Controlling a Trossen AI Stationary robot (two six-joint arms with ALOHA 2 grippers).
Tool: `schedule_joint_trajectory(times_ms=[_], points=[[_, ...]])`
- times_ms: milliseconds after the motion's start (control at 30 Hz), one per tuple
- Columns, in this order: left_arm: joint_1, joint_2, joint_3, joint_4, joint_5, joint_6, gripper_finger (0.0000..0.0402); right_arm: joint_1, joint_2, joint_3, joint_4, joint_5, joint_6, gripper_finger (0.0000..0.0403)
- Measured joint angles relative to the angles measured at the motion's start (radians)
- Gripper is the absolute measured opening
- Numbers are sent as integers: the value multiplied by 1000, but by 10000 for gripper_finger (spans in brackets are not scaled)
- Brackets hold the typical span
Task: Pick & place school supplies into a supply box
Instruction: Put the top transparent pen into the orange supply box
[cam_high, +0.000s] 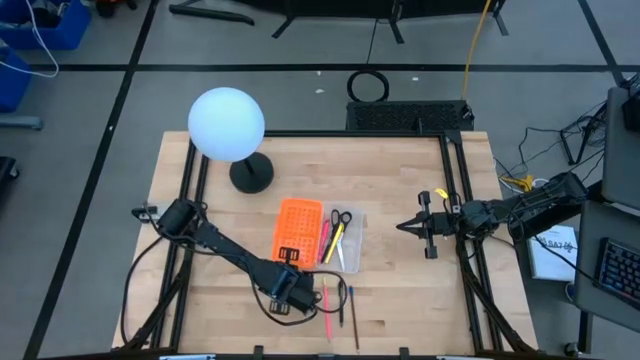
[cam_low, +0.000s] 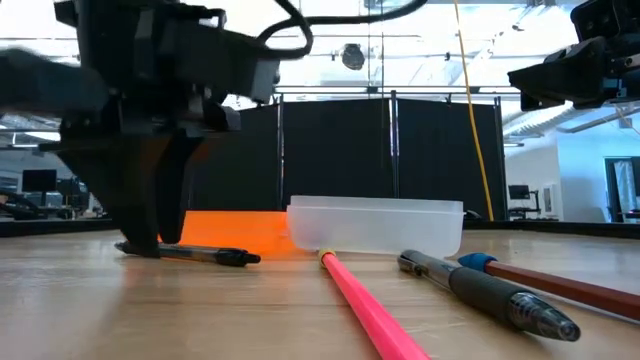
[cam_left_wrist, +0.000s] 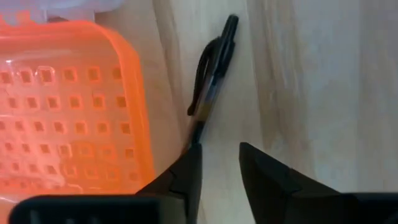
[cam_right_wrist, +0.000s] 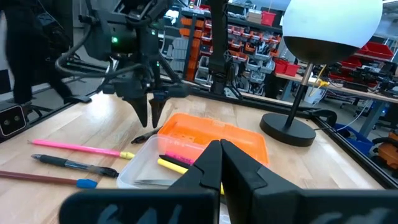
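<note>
The supply box lies open at mid-table: orange holed half (cam_high: 298, 230), clear tray (cam_high: 343, 240) holding black-handled scissors (cam_high: 341, 218), a yellow pen (cam_high: 334, 243) and a pink one. A black pen (cam_left_wrist: 211, 78) lies on the wood beside the orange half (cam_left_wrist: 68, 106). My left gripper (cam_left_wrist: 217, 152) points down at that pen's near end, open, with a narrow gap; it also shows in the low view (cam_low: 150, 235). A pink pen (cam_low: 370, 305), a dark pen (cam_low: 480, 290) and a brown pencil (cam_low: 560, 280) lie near the table's near edge. My right gripper (cam_high: 405, 227) hovers shut, right of the box. My left gripper comes from above, pointing down, with one fingertip (cam_left_wrist: 191, 158) at the near end (cam_left_wrist: 196, 134) of the black pen, which lies flat on the table. Whether that finger touches the pen, I cannot tell.
A white globe lamp (cam_high: 227, 124) stands on a black base (cam_high: 250, 175) at the far left of the table. Black frame rails (cam_high: 455, 190) run along the table's left and right sides. Bare wood lies between the box and my right gripper.
</note>
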Motion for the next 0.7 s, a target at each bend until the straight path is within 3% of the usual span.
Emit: schedule_joint_trajectory(times_ms=[367,700], points=[[40,0,-7,-9,-17,71,192,0,0,0,1,0,-25,0],[105,-7,-53,85,146,152,165,0,0,0,1,0,-25,0]])
